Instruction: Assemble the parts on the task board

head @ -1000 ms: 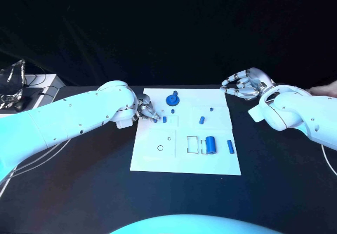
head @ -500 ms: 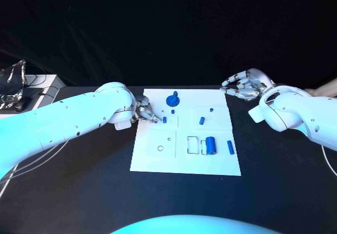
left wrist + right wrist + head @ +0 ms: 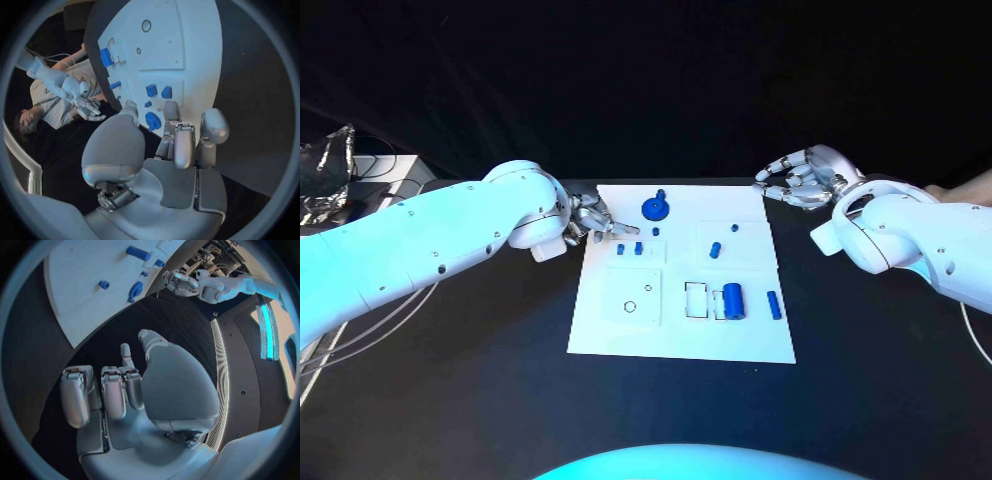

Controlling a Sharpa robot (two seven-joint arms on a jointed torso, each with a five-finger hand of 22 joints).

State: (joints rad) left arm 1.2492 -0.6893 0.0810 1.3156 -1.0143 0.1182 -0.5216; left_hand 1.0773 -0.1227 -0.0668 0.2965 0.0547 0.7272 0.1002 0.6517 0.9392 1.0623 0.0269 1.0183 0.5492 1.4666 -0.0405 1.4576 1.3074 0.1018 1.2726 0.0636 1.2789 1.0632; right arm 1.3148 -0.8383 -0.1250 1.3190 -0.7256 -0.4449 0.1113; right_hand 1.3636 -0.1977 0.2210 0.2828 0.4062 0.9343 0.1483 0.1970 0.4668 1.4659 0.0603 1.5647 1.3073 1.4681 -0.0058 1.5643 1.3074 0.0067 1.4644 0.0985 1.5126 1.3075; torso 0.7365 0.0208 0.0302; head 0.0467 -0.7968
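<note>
Two small blue pegs (image 3: pixel 630 248) beside the empty, spread-fingered left hand (image 3: pixel 596 222) look light, rigid and slippery, best pinched across their sides; right hand (image 3: pixel 798 178) curls empty.

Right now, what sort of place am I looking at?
Probably a robotics test lab: a black table with dark drapes behind, a white task board holding small blue parts, and cables at the side.
</note>
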